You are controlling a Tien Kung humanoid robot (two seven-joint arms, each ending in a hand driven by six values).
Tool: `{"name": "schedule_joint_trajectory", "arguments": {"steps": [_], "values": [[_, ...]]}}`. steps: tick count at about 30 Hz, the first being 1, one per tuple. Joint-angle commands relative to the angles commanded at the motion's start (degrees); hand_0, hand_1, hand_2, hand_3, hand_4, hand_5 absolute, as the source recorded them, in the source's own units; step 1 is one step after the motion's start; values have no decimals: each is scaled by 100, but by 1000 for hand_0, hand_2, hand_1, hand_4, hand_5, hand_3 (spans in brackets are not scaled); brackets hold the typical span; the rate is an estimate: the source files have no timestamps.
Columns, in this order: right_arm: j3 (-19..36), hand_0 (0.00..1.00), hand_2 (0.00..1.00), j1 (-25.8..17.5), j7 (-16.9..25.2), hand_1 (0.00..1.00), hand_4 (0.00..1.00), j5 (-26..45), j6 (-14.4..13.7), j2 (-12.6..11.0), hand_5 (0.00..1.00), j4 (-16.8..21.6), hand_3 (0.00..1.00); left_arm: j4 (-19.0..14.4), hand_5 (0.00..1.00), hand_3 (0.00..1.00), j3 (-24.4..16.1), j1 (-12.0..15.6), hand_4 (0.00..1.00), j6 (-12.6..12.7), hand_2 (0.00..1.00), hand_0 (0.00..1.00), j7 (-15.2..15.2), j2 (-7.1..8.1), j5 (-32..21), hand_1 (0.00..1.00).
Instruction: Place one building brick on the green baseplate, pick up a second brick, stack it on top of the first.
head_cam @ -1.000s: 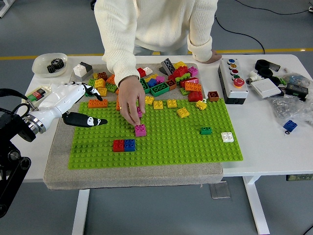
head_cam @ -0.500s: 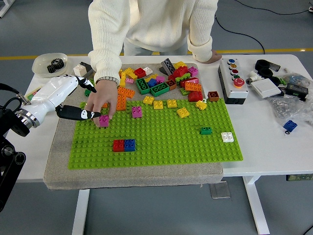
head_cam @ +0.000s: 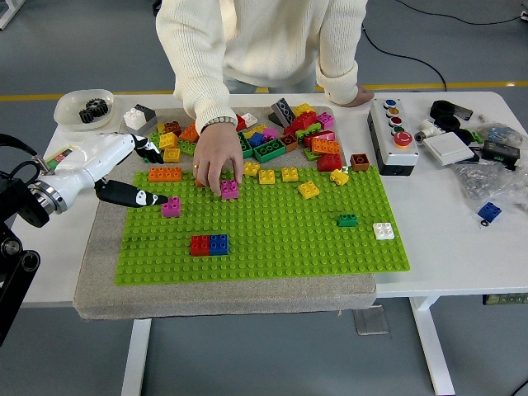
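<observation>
Head view: person's hand [head_cam: 216,161] has left pink brick [head_cam: 171,206] on green studded baseplate [head_cam: 272,239], now pinches second pink brick [head_cam: 229,189]. Left robot hand [head_cam: 124,177] open, thumb tip beside first brick. Stacking not yet begun.

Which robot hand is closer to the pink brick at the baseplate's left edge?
Left. The left robot hand has a black fingertip right beside the pink brick; the right robot hand is out of view.

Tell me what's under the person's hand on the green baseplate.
The person's hand rests fingertips on a pink brick sitting on the green baseplate. Whatever lies beneath the palm is covered.
</observation>
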Motion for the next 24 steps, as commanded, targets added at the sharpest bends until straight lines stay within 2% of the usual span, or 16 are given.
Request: {"name": "schedule_joint_trajectory", "arguments": {"steps": [2,5,6,11,12,13,17,18,23,24], "values": [[4,742,715,0,-1,644,830,0,-1,0,410,0,601,70,297,614,75,-108,998,-105,616,748,-11,24,0,646],[10,742,715,-2,-6,644,830,0,0,1,410,0,601,158,297,614,129,-263,998,-316,616,748,35,-28,0,646],[11,742,714,-3,-7,645,830,0,1,1,409,0,601,175,258,736,137,-294,998,-359,709,731,46,-44,0,662],[6,742,714,-1,-4,645,830,0,1,-3,409,0,601,273,258,736,108,-455,998,-569,709,731,156,-209,0,662],[5,742,715,-1,-3,643,829,0,0,-5,409,0,602,283,211,750,65,-457,998,-590,715,731,175,-238,0,662],[6,742,715,-2,-2,643,829,0,0,-6,409,0,602,289,211,750,33,-455,998,-602,715,731,186,-256,0,662],[30,742,715,-14,-9,643,829,0,-3,-14,409,0,602,307,211,750,-70,-444,998,-690,715,731,259,-271,0,662],[34,742,715,-17,-11,643,829,0,-3,-15,409,0,601,308,170,765,-96,-445,998,-736,716,747,290,-276,0,674],[15,742,715,0,-3,643,829,0,2,-12,409,0,601,340,170,765,-106,-463,998,-834,716,747,378,-318,0,674],[2,741,715,9,2,642,829,0,4,-11,408,0,600,378,165,734,-83,-475,998,-832,681,734,387,-333,0,655]]}}
